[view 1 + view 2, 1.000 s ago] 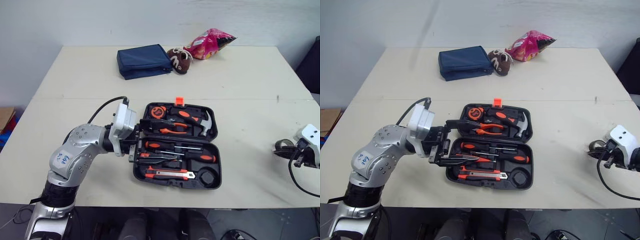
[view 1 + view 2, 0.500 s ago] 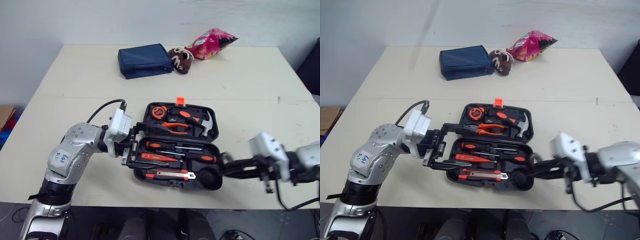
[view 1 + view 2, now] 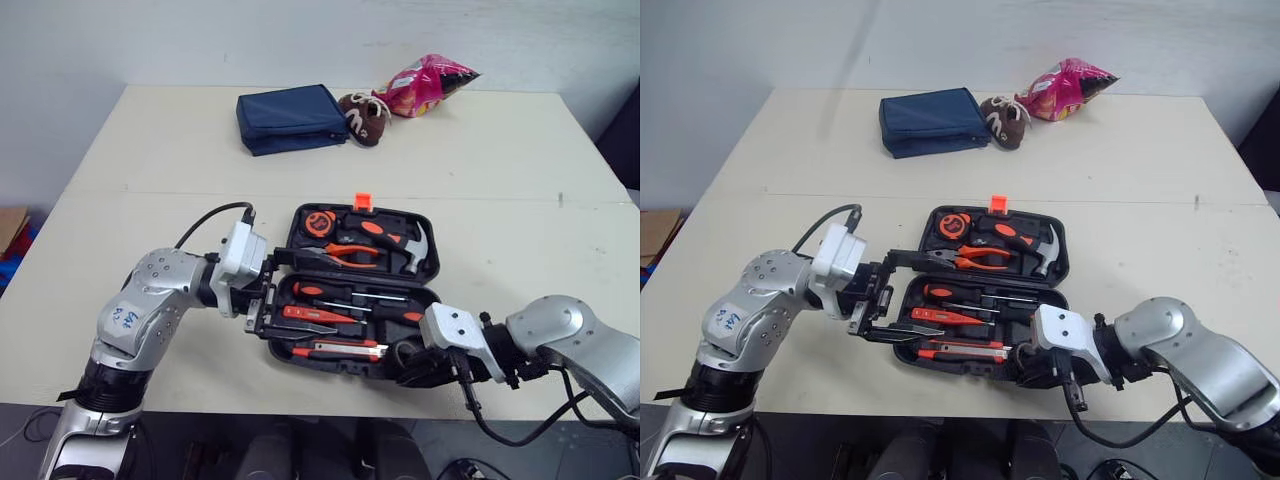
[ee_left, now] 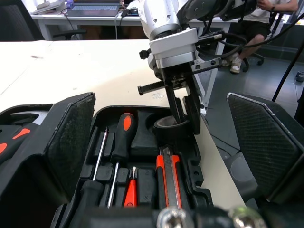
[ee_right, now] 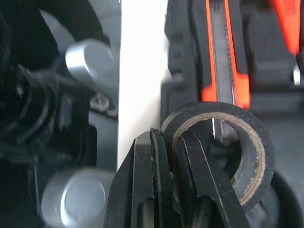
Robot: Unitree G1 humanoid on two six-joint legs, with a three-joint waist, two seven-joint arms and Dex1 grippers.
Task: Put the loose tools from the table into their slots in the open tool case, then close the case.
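The black tool case (image 3: 432, 270) lies open in the middle of the table, holding a tape measure (image 3: 318, 222), pliers (image 3: 350, 252), a hammer (image 3: 400, 240), screwdrivers (image 3: 345, 292) and an orange utility knife (image 3: 335, 350). My right gripper (image 3: 405, 366) is at the case's front right corner, shut on the wall of a black tape roll (image 5: 251, 142), one finger inside the ring and one outside. The roll (image 4: 167, 127) sits over the round slot beside the knife. My left gripper (image 3: 285, 295) is open at the case's left edge, its pads (image 4: 71, 137) spread wide on either side.
At the far side of the table lie a navy pouch (image 3: 288, 120), a small brown shoe (image 3: 358, 115) and a pink snack bag (image 3: 425, 82). The table's front edge runs just below the case. Bare tabletop lies to the case's left and right.
My right arm swung in from the table's right edge to the case's front right corner and now grips the tape roll. The left gripper stayed at the case's left edge.
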